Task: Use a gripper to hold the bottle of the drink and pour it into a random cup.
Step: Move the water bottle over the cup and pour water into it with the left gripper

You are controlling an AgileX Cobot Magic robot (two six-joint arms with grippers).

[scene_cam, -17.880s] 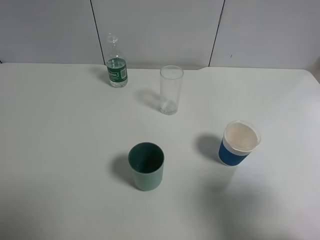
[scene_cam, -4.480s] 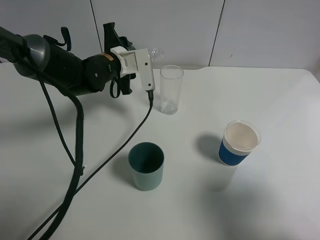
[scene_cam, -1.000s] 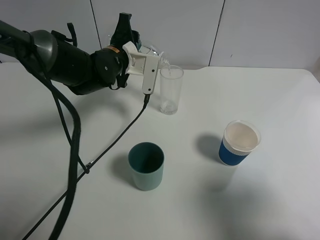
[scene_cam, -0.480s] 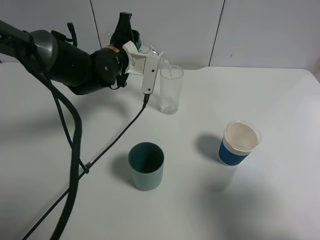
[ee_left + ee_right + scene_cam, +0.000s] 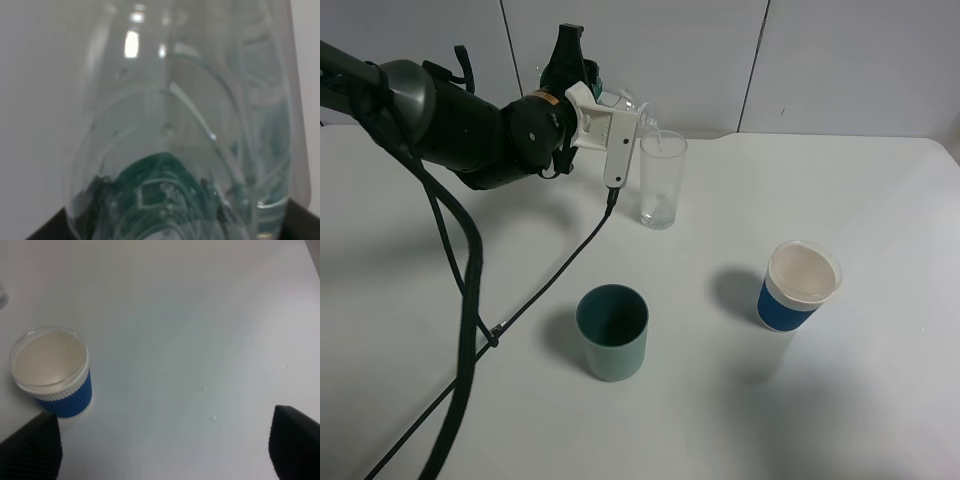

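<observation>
I note a teal cup (image 5: 612,332) at lower centre and a blue cup with a white rim (image 5: 799,285) at right, both well apart from the pour. A black cable (image 5: 470,300) trails over the white table (image 5: 840,400) at left. The tall clear glass (image 5: 662,180) at upper centre takes a thin stream at its rim. The bottle (image 5: 638,112), clear with a green label, is tilted with its mouth over the glass and clamped in the left gripper (image 5: 590,88). The right gripper (image 5: 162,442) stands wide.

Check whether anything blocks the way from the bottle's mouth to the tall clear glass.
Nothing visible does. The tilted bottle has its mouth right at the glass rim; the teal cup and blue cup stand aside.
</observation>
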